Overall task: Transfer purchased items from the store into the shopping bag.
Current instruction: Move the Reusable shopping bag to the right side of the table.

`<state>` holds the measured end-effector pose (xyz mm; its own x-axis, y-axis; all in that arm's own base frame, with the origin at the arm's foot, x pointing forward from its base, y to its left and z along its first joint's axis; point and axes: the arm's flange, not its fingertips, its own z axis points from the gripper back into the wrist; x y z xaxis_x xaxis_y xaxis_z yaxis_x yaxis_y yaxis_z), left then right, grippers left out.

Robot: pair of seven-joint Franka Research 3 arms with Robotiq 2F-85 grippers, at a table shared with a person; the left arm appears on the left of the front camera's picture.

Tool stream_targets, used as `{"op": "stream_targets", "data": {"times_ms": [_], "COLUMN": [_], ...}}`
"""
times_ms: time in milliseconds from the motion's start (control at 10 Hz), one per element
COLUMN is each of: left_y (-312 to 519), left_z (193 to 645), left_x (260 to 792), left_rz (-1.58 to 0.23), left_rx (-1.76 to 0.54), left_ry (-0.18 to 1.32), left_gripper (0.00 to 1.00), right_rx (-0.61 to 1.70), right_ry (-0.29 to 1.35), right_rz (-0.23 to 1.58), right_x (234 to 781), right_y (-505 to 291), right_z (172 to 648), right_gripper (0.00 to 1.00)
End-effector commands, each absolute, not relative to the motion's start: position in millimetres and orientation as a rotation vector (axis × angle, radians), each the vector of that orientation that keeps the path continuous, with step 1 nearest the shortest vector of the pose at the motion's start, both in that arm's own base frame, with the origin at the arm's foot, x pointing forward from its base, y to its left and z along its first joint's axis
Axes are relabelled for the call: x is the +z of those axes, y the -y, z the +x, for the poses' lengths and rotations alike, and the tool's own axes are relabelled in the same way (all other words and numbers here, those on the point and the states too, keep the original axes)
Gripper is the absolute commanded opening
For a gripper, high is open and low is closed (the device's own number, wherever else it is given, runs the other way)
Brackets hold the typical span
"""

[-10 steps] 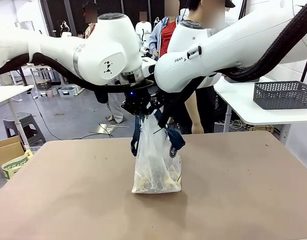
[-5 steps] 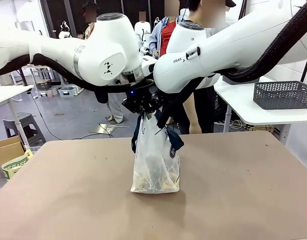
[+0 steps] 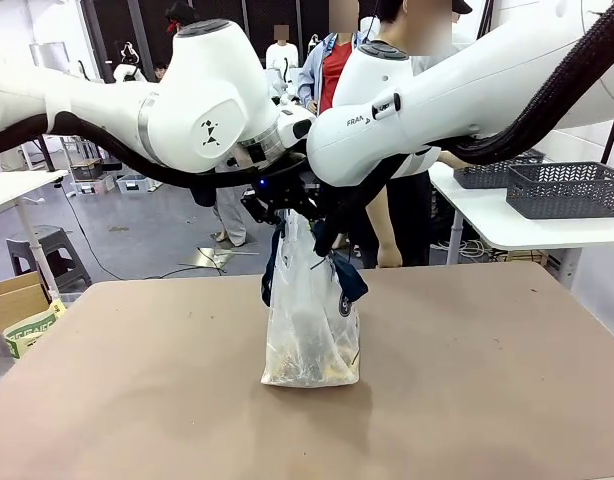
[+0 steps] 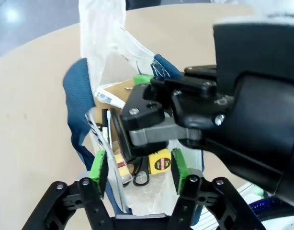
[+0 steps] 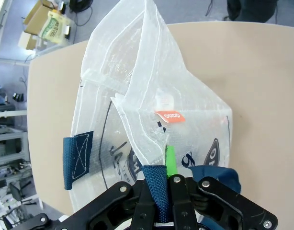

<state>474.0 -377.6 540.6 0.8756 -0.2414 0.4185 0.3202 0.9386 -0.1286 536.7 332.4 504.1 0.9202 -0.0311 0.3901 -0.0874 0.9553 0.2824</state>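
now | right end effector (image 5: 163, 179) clamps strap (image 5: 154, 187) | left end effector (image 4: 137, 165) gaping (over bag (image 3: 309, 320))

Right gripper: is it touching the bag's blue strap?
Touching. The right wrist view shows the blue strap pinched between the closed fingers of the right gripper.

- Between the right pincer's (image 5: 162, 181) jaws, the blue strap (image 5: 155, 184) hides one pad.
- Under the left pincer (image 4: 137, 165), the right pincer covers most goods in the bag (image 4: 106, 43); the yellow pack (image 4: 160, 160) shows partly.
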Motion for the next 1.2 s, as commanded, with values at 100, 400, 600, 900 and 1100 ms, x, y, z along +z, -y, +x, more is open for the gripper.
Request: {"op": "stream_targets", "data": {"times_ms": [100,400,600,900,1100], "left_y": [364,363,366,373,378], "left_z": [462,458,459,465,467], "left_x": [539,545,541,528,523], "left_rz": [-0.261,-0.279,-0.268,-0.252,-0.252], "left_rx": [-0.339,-0.351,-0.365,-0.376,-0.387], "left_ry": [0.415,0.444,0.42,0.357,0.334], "left_gripper": [1.0,1.0,1.0,1.0,1.0], "right_rx": [0.016,0.02,0.02,0.019,0.018], "right_ry": [0.408,0.406,0.405,0.406,0.403], "right_rz": [0.334,0.326,0.324,0.326,0.331], "right_x": [504,504,504,505,503], "right_y": [-333,-333,-333,-332,-332], "right_z": [541,541,542,542,542], "right_gripper": [0.0,0.0,0.0,0.0,0.0]}}
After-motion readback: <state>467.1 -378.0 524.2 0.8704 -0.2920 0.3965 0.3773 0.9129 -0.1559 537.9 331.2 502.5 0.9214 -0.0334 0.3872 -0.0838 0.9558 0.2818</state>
